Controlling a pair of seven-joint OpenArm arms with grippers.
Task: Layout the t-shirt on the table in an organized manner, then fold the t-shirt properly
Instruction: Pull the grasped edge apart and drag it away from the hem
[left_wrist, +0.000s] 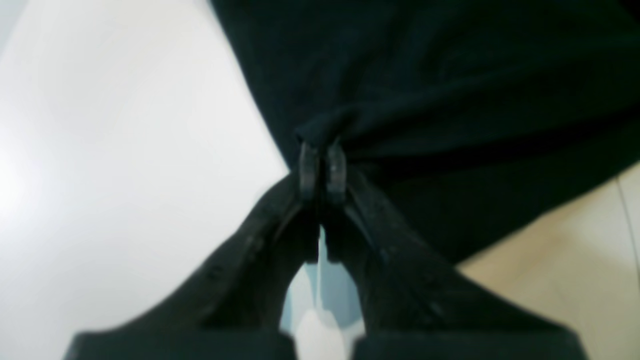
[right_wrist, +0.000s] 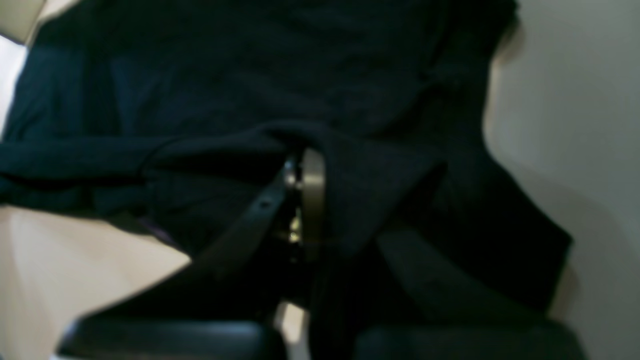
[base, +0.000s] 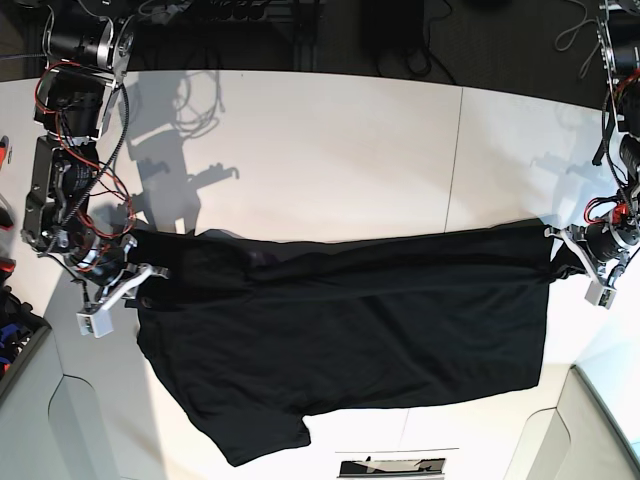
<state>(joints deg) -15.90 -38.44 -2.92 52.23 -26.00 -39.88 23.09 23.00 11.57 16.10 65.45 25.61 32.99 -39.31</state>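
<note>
Layout step is proceeding: the t-shirt (base: 340, 330) is lying mostly on the table, with a part held up stretched between both arms. The left claw (left_wrist: 322, 167) is pinching shut on one edge of the cloth; the right claw (right_wrist: 300, 195) is clamping shut on a fold at the opposite end. Judgement: both arms should be lowering evenly, keeping tension, so the fabric is settling flat without creasing.
</note>
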